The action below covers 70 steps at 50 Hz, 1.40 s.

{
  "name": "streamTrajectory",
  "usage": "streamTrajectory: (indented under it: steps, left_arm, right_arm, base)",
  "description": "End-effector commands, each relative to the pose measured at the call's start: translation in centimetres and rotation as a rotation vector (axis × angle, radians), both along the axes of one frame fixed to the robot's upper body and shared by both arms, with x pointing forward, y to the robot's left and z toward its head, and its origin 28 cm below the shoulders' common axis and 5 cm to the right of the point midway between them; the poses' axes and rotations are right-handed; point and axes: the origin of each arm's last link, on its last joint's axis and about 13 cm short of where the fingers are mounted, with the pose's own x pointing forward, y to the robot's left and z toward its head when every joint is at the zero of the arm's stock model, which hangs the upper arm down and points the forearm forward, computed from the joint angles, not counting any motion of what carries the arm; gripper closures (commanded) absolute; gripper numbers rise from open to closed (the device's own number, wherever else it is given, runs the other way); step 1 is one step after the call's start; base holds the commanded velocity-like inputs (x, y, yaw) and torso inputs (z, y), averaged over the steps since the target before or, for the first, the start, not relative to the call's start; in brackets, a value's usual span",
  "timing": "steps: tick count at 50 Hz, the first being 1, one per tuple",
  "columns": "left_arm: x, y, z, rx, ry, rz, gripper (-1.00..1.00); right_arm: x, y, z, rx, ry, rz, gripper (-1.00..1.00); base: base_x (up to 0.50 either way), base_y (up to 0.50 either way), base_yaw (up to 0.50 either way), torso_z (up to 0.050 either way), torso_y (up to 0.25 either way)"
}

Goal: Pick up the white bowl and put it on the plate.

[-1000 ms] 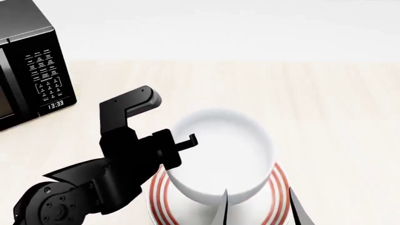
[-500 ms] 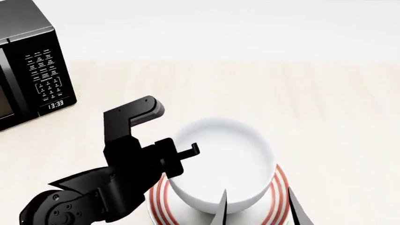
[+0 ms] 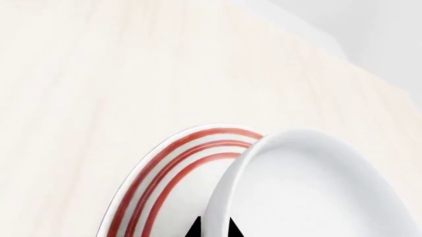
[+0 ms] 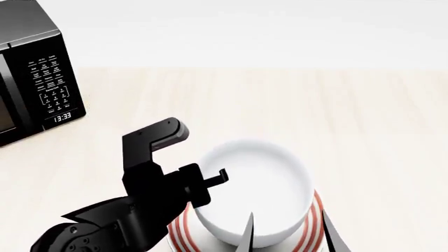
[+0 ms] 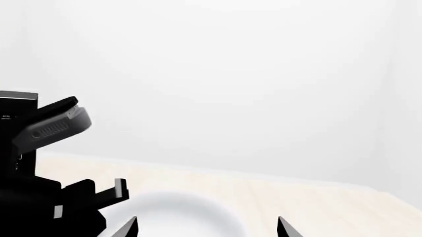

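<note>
White bowl (image 4: 253, 193) over plate (image 4: 180, 229), contact unclear. Left gripper (image 4: 210, 181) clamps bowl's left rim. Right gripper (image 4: 287, 231) spread wide, near side. Microwave (image 4: 31, 71) far left.

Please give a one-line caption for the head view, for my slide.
Left gripper holds the white bowl by its rim over the plate, microwave behind.
</note>
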Motion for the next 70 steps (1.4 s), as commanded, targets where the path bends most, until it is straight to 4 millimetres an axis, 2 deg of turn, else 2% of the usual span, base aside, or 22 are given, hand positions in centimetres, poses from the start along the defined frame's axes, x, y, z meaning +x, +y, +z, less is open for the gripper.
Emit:
streamTrajectory:
  steps: [1, 20, 53, 68, 69, 70]
  left_arm:
    - [0.2, -0.5, 0.5, -0.055, -0.038, -0.002, 1.0]
    - [0.8, -0.5, -0.1, -0.099, -0.051, 0.039, 1.0]
    - [0.8, -0.7, -3.2, -0.105, -0.003, 0.087, 1.0]
    - [0.5, -0.6, -3.7, -0.081, 0.006, 0.054, 1.0]
    - [0.5, -0.5, -3.7, -0.087, 0.0, 0.056, -1.0]
    - [0.4, -0.4, -3.7, -0.084, -0.005, 0.057, -1.0]
  right_arm:
    - [0.1, 0.0, 0.2, 0.004, -0.008, 0.008, -1.0]
    - [0.1, 0.0, 0.2, 0.006, -0.007, 0.009, -1.0]
    - [0.2, -0.1, 0.0, 0.007, -0.005, 0.009, -1.0]
    - [0.2, -0.1, 0.0, 0.008, -0.005, 0.01, -1.0]
    - [0.2, -0.1, 0.0, 0.008, -0.005, 0.009, -1.0]
    - [0.2, -0.1, 0.0, 0.008, -0.005, 0.009, -1.0]
  base:
    - [0.0, 0.0, 0.0, 0.0, 0.0]
    - [0.0, 0.0, 0.0, 0.0, 0.001]
    - [0.0, 0.0, 0.0, 0.0, 0.0]
    - [0.0, 0.0, 0.0, 0.0, 0.0]
    - [0.0, 0.0, 0.0, 0.0, 0.0]
    - [0.0, 0.0, 0.0, 0.0, 0.0]
